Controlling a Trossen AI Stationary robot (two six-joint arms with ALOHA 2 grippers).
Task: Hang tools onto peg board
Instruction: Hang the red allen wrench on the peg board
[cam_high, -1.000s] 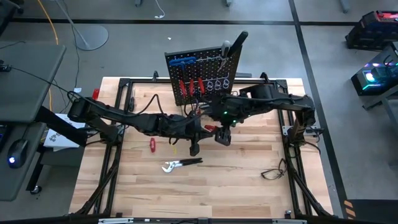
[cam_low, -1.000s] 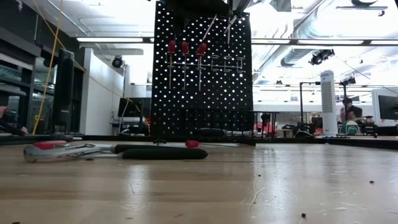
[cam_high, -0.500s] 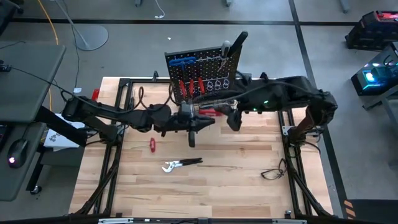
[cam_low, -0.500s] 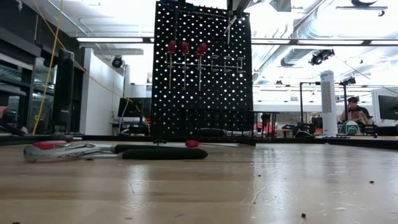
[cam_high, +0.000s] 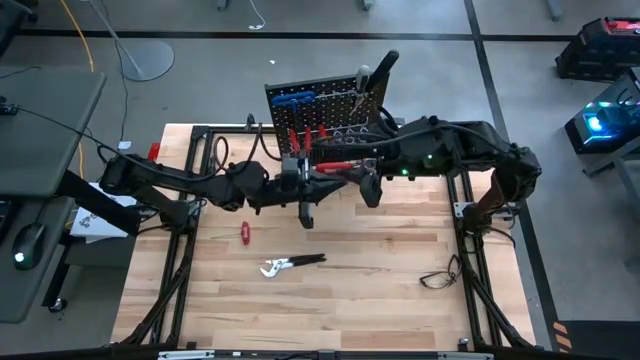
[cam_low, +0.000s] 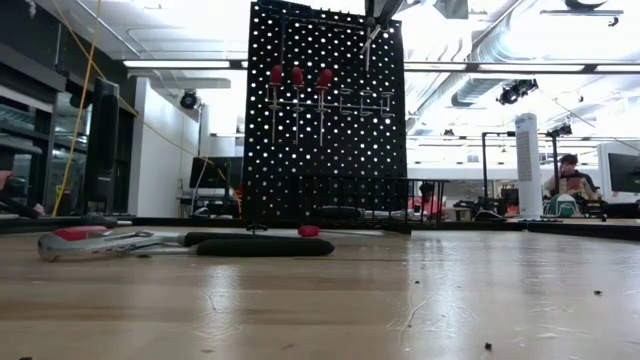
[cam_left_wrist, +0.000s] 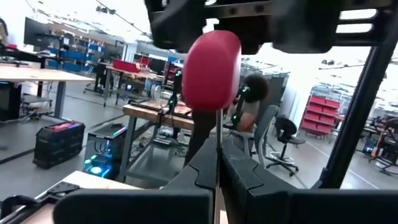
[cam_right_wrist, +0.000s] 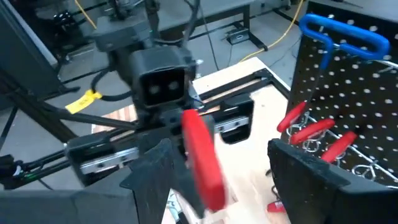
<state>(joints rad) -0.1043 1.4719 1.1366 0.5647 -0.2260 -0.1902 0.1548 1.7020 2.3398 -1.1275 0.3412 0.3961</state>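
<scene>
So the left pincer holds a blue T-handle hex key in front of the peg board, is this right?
Not quite: the handle is red, not blue. The left pincer holds a red T-handle hex key in front of the peg board; the left wrist view shows it.

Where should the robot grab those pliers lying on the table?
Probably across the two black handles of the pliers, just behind the silver head, coming straight down from above. They lie flat on the table, handles close together, so a pincer can close over both. The left pincer holds a T-handle hex key now.
</scene>
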